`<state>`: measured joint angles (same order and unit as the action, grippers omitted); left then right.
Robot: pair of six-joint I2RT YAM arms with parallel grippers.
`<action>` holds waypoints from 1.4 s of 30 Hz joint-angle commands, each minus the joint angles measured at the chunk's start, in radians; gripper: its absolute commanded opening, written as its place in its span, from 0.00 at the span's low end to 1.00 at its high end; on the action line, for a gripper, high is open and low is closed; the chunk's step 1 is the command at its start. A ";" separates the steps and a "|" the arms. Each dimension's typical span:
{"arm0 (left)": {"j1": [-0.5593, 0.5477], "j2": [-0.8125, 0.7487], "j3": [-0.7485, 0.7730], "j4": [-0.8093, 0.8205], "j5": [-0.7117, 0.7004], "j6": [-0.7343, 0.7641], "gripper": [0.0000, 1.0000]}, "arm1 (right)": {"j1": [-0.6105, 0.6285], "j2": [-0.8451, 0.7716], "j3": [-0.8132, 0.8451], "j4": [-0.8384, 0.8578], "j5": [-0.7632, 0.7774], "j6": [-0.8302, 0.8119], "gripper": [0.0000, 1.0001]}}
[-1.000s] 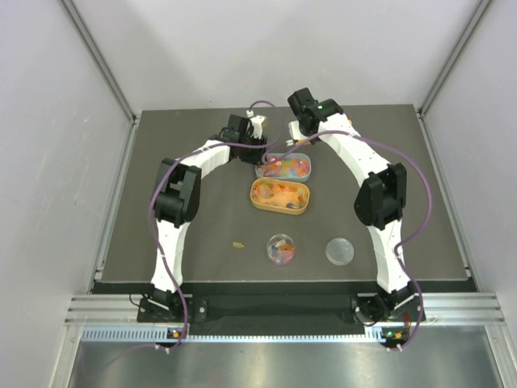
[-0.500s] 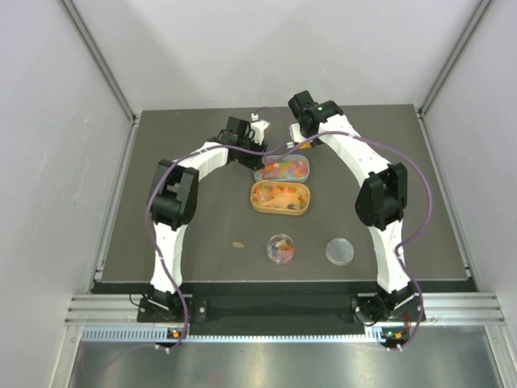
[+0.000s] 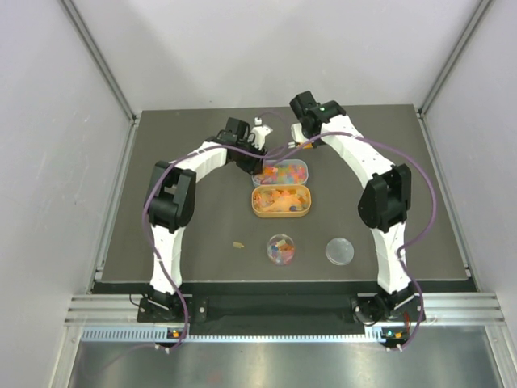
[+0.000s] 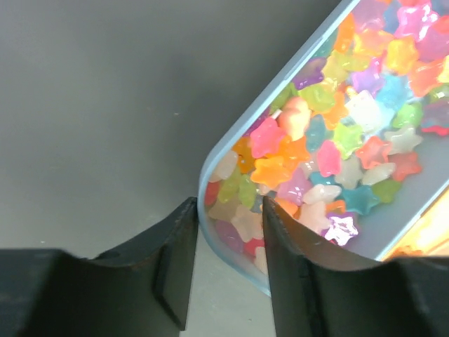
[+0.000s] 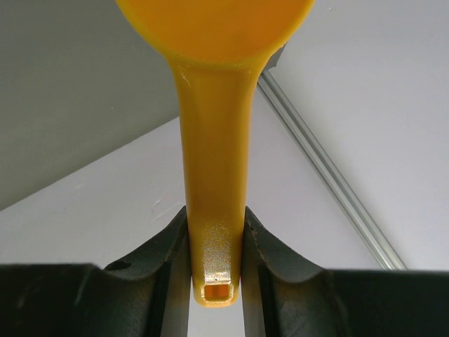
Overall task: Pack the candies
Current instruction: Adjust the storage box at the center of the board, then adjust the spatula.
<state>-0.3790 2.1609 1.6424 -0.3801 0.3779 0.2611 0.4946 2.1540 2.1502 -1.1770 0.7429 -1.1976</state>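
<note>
The candies (image 4: 337, 140) are small star-shaped sweets of many colours filling a clear light-blue tray (image 4: 210, 158). In the top view this tray (image 3: 299, 166) lies at the back centre, against an orange tray (image 3: 257, 202) that also holds candies (image 3: 279, 198). My left gripper (image 4: 228, 239) is open around the blue tray's end wall, one finger outside and one inside; it shows in the top view (image 3: 257, 158). My right gripper (image 5: 215, 281) is shut on the handle of the orange scoop (image 5: 214, 140) and is held up behind the trays (image 3: 299, 133).
A small round clear pot (image 3: 280, 248) with candies stands nearer the front. Its clear lid (image 3: 340, 251) lies to its right. One stray candy (image 3: 238, 244) lies on the dark mat to its left. The walls close in behind and at both sides.
My left wrist has turned and shifted towards the blue tray's left end, and both trays have slid slightly nearer, the blue one also left. The right arm has barely moved.
</note>
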 commanded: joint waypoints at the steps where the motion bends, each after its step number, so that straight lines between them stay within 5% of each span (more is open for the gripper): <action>1: -0.009 -0.091 -0.006 -0.005 0.010 -0.029 0.47 | -0.005 -0.077 -0.010 0.010 0.009 0.027 0.00; 5: 0.000 -0.150 0.029 0.052 0.015 -0.115 0.62 | -0.007 -0.109 -0.019 0.010 -0.026 0.027 0.00; 11: 0.003 -0.217 0.111 0.027 0.027 -0.170 0.66 | -0.007 -0.167 -0.029 0.014 -0.109 0.042 0.00; 14: 0.003 -0.227 0.093 0.078 0.073 -0.218 0.50 | -0.005 -0.169 -0.007 0.002 -0.163 0.059 0.00; 16: 0.003 -0.202 0.092 0.096 0.118 -0.258 0.26 | -0.001 -0.174 0.002 -0.013 -0.194 0.061 0.00; 19: 0.002 -0.152 0.128 0.116 0.150 -0.322 0.08 | 0.009 -0.197 -0.003 -0.015 -0.247 0.061 0.00; 34: -0.032 -0.036 0.241 0.179 0.148 -0.430 0.06 | 0.039 -0.214 0.010 -0.039 -0.330 0.023 0.00; 42: -0.037 -0.099 0.205 0.152 0.105 -0.378 0.00 | 0.036 -0.195 -0.022 -0.036 -0.283 0.026 0.00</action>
<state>-0.4038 2.1338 1.8381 -0.2695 0.4904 -0.1436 0.5198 2.0029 2.1094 -1.2316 0.4480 -1.1702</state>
